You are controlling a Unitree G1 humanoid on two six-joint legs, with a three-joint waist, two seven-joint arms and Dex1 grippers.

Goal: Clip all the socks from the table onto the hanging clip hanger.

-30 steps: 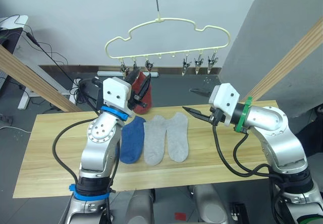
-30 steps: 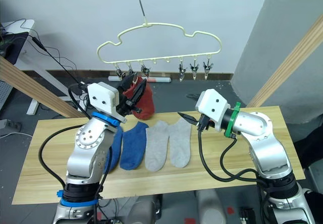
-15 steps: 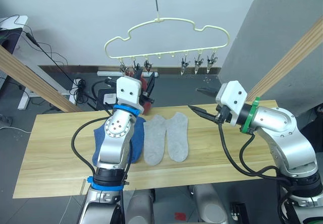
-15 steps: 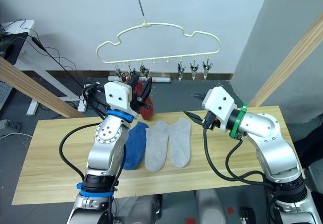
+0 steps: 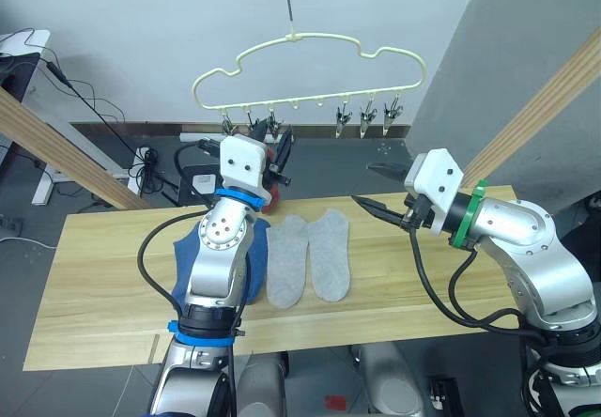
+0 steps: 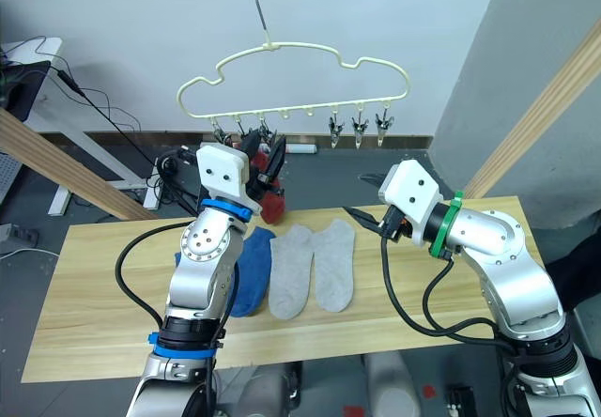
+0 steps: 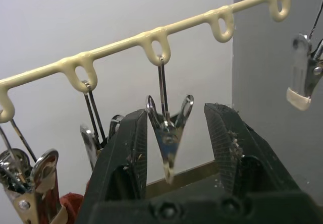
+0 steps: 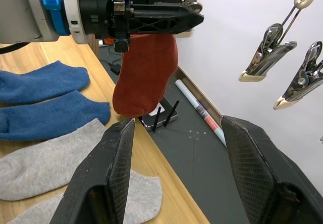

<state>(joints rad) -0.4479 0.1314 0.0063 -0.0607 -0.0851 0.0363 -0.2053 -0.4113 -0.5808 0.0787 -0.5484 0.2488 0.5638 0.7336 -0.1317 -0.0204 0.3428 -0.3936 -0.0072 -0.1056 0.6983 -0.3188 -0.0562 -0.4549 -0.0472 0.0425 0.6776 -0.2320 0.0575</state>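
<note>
Hanging from a thin metal hook, the clip hanger [image 5: 310, 55] is a pale yellow cloud outline whose bottom bar runs left to right and carries small metal clips. The left gripper [image 7: 174, 148] is raised to that bar, fingers spread either side of one clip [image 7: 169, 128] without touching it, holding nothing. Just beside it a rust red sock [image 8: 146, 72] dangles toe down from a neighbouring clip; which clip grips it is hidden behind the gripper body. On the table [image 5: 113, 285] lie two blue socks [image 8: 48, 100], partly covered by the left arm, then two light grey socks [image 5: 310, 255], side by side, long axes running toward the far edge. The right gripper [image 5: 368, 192] hovers open and empty above the table's right half, pointing left.
</note>
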